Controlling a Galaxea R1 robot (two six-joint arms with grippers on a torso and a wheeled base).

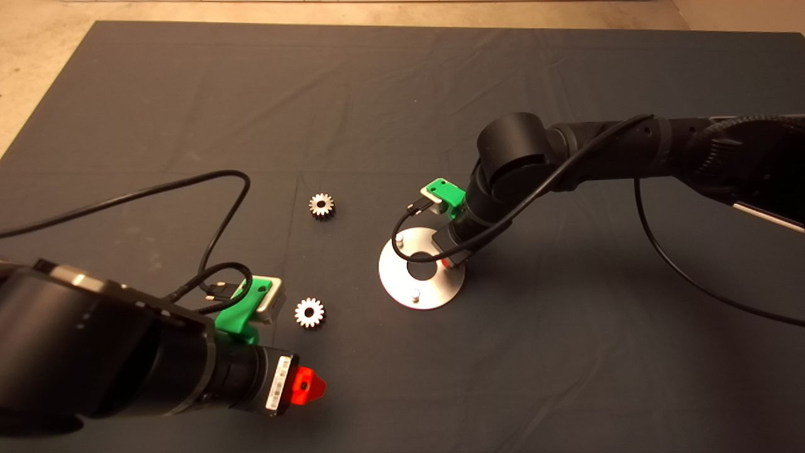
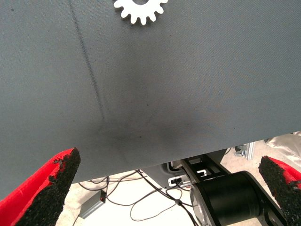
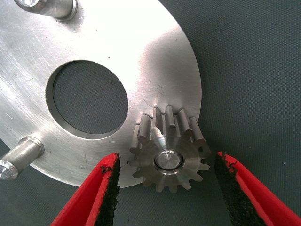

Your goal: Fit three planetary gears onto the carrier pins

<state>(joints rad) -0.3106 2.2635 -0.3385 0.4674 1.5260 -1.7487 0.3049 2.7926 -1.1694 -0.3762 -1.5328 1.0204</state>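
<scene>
A shiny round disc (image 1: 393,277) with a big centre hole lies mid-mat. Two bare carrier pins (image 1: 399,240) (image 1: 415,294) stand on it. My right gripper (image 1: 448,263) hangs over the disc's right side. In the right wrist view one planetary gear (image 3: 164,127) sits on the third pin (image 3: 168,159), and the right gripper (image 3: 168,162) is open, a pad on each side with a thin gap. Two more gears (image 1: 321,204) (image 1: 309,312) lie flat on the mat, left of the disc. My left gripper (image 1: 311,385) is open at the lower left, near the closer gear (image 2: 141,12).
The dark mat (image 1: 566,352) covers the table. Black cables loop from both arms above it (image 1: 220,189) (image 1: 666,264). The left wrist view shows the mat's edge, with floor, cables and equipment (image 2: 141,197) beyond.
</scene>
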